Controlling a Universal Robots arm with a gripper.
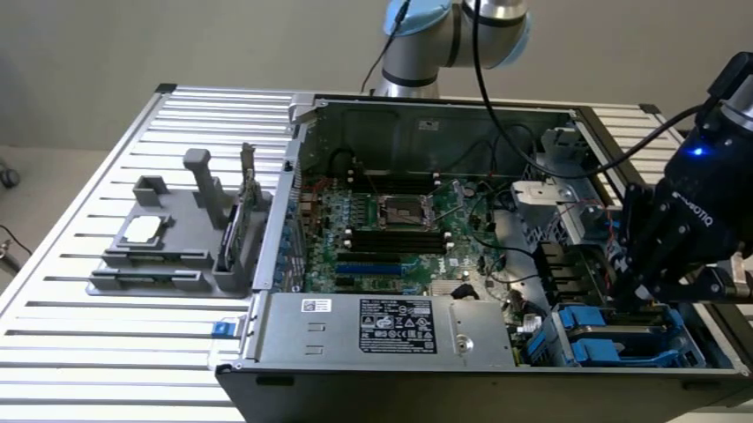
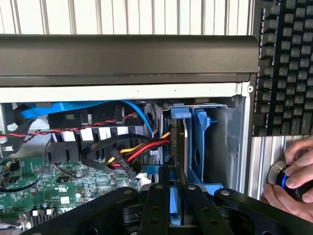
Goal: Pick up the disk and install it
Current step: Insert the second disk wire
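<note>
- The gripper [image 2: 171,193] has its two black fingers [image 2: 155,205] drawn close together, pinching the blue edge of the disk [image 2: 177,147] between their tips.
- The disk stands on edge, its thin dark side and blue frame running straight out from the fingertips into the drive bay.
- It sits inside the blue cage [image 2: 203,147] of that bay, with a blue tab at its far end; whether it is fully seated I cannot tell.
- Just beside the disk, a bundle of red, yellow and black wires [image 2: 142,147] ends in a black plug near its side.
- A blue flat cable [image 2: 98,108] arcs over the wires, and the green board [image 2: 63,186] lies beyond them.
- In the exterior view the gripper [image 1: 641,295] reaches down into the corner of the open computer case [image 1: 436,106] at that view's right, above the blue bays [image 1: 600,339].
- The silver power box [image 1: 389,326] with its label lies along the case's near edge.
- A grey stand [image 1: 176,238] rests on the slatted table [image 1: 70,291] at that view's left.
- In the wrist view a person's hand [image 2: 293,178] rests on a round knob beside a keyboard [image 2: 286,63].
</note>
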